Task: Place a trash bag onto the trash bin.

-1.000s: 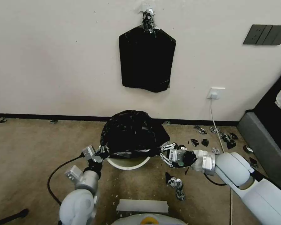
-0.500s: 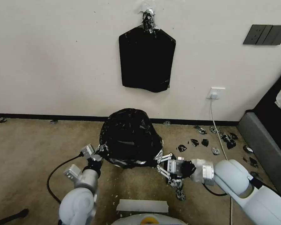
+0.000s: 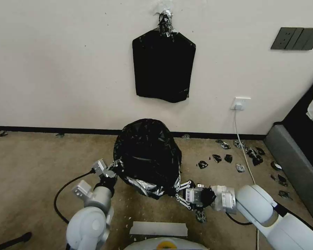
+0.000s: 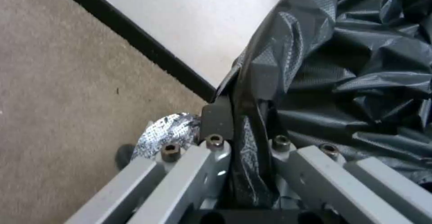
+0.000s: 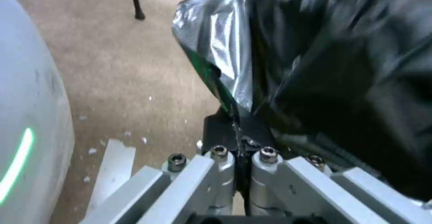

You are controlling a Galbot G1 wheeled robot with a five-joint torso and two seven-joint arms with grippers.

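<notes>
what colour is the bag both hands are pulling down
Glossy black, with silvery glints on its creases. The trash bag shows best in the head view.

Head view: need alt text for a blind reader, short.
Two grippers hold a black trash bag by its lower edges, draped over something on a carpeted floor: the left gripper on its left side, the right gripper on its right. Behind, a flat black bag pack hangs on the white wall; black scraps litter the floor.

Head view high, frontal; wrist views close; shared: trash bag (image 3: 147,152).
</notes>
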